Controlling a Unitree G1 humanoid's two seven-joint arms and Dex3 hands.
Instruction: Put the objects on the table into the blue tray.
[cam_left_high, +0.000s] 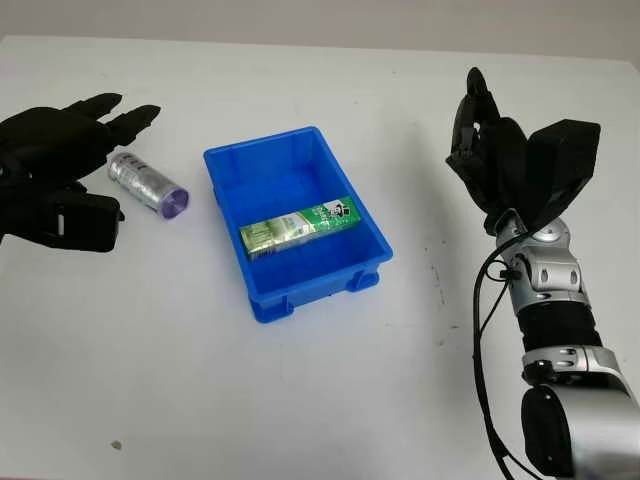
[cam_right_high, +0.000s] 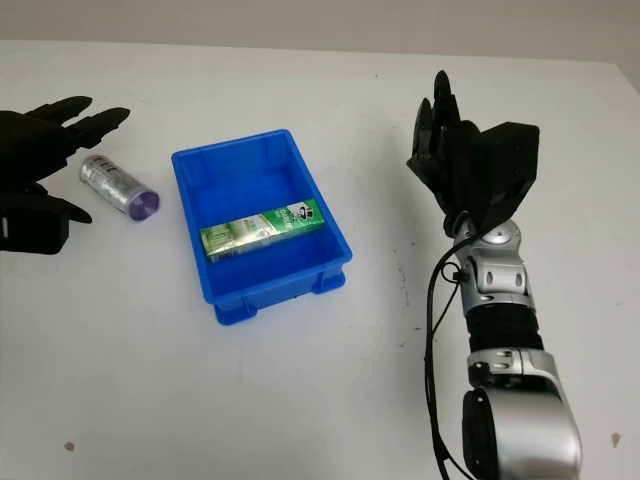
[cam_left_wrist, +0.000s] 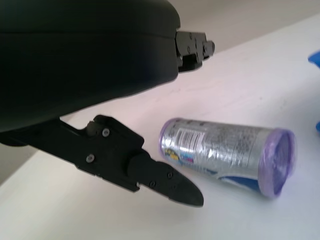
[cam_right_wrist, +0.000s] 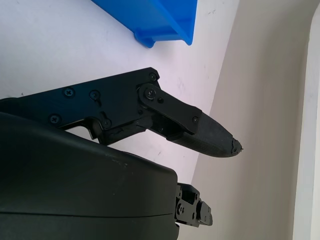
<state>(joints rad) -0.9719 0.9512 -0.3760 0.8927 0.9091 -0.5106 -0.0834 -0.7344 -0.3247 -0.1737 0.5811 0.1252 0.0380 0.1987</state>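
Foil-wrapped cylinder (cam_left_high: 147, 184) lies beside rigid blue tray (cam_left_high: 226, 164); left hand (cam_left_high: 55, 175) and right hand (cam_left_high: 500, 155) open, empty.

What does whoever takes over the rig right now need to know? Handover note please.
Left hand: open, beside the silver can, not gripping it.
Right hand: open, raised to the right of the blue tray, holding nothing.
Done: green box lies inside the tray.
Left: the can lies on its side on the table, left of the tray. Probably grasp it with the left hand and drop it in.
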